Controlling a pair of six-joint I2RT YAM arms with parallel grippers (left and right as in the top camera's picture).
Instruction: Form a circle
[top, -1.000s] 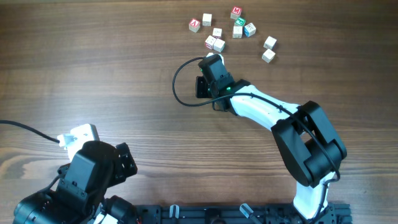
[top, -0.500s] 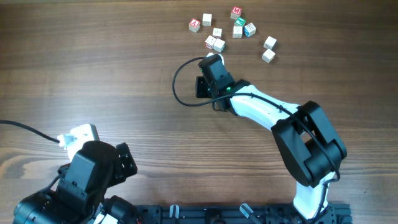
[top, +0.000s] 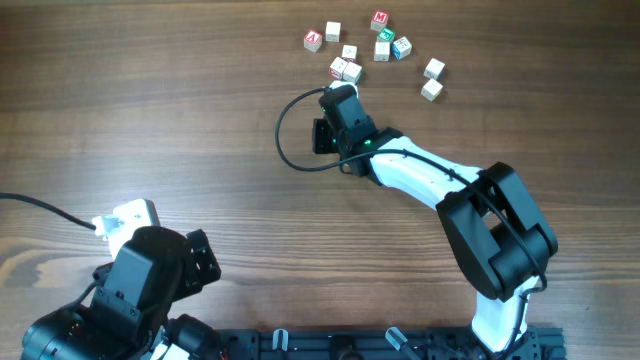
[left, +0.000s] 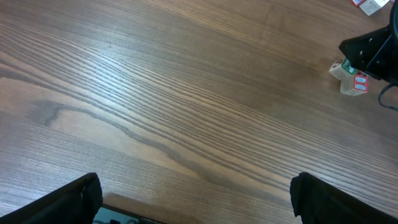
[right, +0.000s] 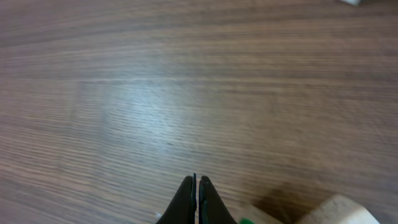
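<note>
likely a robotics lab: a white robot arm (top: 420, 172) over a wood-grain table (top: 150, 120).

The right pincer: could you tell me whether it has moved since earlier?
Yes, barely: the right pincer has edged left in the overhead view, toward the nearby pair of letter cubes.

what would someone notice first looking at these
The white-and-black right arm stretches up the wooden table, its right claw shut right beside a small clump of letter cubes. More loose cubes lie scattered just beyond, near the top edge. At bottom left the left claw sits wide open, holding nothing.
</note>
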